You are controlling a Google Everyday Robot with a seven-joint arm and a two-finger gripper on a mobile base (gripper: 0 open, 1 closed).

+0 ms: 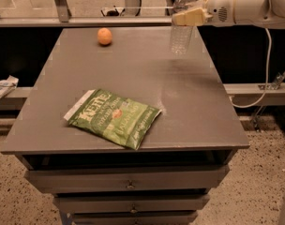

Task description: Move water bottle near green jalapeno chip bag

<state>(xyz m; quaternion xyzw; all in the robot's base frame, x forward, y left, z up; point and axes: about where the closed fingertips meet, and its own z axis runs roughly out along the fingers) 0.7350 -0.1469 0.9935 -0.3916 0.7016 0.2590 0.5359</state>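
The water bottle (181,35) is a clear plastic bottle with a white cap, at the far right of the grey table (133,64). My gripper (189,17) reaches in from the right and is shut on the bottle's upper middle, covering its label. The bottle stands upright, its base slightly above the tabletop. The green jalapeno chip bag (114,117) lies flat near the table's front left, well apart from the bottle.
An orange ball-like fruit (104,36) sits at the far left-centre of the table. Drawers (128,184) run below the front edge. A rail and glass panel stand behind the table. A white crumpled object (3,87) lies on a ledge to the left.
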